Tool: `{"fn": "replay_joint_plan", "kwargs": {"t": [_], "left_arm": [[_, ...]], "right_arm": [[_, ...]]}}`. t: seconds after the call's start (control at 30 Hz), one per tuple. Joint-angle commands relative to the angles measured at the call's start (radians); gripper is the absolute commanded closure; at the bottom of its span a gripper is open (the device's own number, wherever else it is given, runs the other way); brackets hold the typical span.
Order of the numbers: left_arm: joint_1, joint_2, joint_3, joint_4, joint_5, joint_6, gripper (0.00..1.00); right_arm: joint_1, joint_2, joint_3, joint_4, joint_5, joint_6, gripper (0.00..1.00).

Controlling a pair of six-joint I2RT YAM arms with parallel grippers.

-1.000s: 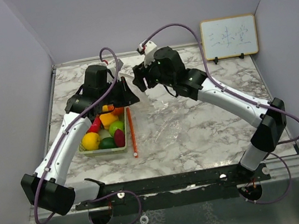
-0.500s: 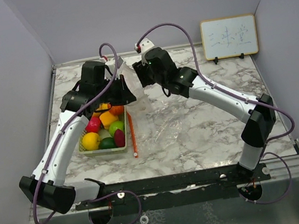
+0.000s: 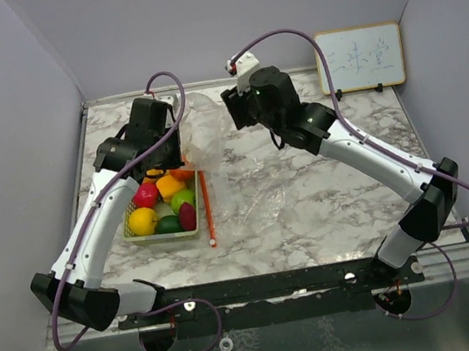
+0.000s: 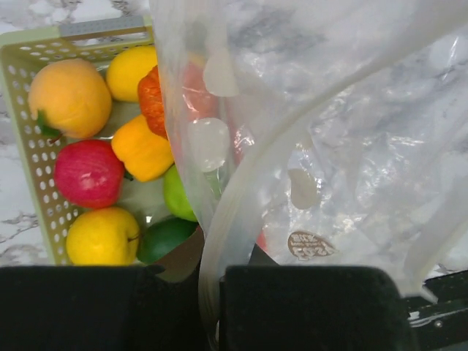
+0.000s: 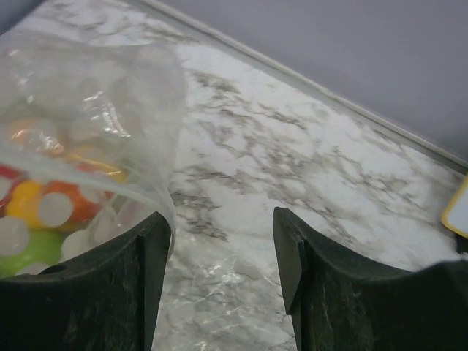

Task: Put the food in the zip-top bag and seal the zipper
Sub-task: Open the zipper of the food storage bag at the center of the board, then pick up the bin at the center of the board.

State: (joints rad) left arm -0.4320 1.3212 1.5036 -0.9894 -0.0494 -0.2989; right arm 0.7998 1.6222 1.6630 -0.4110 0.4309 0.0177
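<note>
Left gripper (image 4: 212,296) clamps the clear plastic zip-top bag (image 4: 351,131) for opening; the released right gripper (image 5: 223,241) should next grip its far rim.

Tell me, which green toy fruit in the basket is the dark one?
The dark green fruit beside the yellow apple. The other green fruit is pale lime, partly behind the bag.

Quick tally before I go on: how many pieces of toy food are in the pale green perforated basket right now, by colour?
Yellow glossy toy fruits: 2
Orange toy pieces: 3
Bright red toy apple: 1
Green toy pieces: 2
Dark red toy piece: 1
Total: 9 in view; the clear zip-top bag may hide more.
</note>
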Motion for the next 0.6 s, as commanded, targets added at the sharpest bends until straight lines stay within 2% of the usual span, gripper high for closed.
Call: {"fn": "replay_joint_plan", "kwargs": {"t": [0.0, 0.13, 0.27, 0.5, 0.57], "left_arm": [[0.005, -0.016, 0.033, -0.052, -0.14, 0.035, 1.0], [0.007, -0.022, 0.038, -0.022, -0.185, 0.028, 1.0], [0.009, -0.028, 0.053, -0.018, -0.255, 0.033, 1.0], [0.015, -0.042, 0.192, -0.123, -0.565, 0.008, 1.0], [0.016, -0.054, 0.233, -0.144, -0.64, 0.002, 1.0]], "right_arm": [[-0.013, -0.056, -0.02, 0.067, -0.622, -0.031, 0.42], [-0.012, -0.062, 0.006, 0.096, -0.808, 0.036, 0.37], [-0.012, -0.108, -0.019, 0.151, -0.838, 0.101, 0.29], [-0.013, -0.199, -0.141, 0.214, -0.603, 0.247, 0.31], [-0.013, -0.155, -0.102, 0.128, -0.51, 0.282, 0.32]]}}
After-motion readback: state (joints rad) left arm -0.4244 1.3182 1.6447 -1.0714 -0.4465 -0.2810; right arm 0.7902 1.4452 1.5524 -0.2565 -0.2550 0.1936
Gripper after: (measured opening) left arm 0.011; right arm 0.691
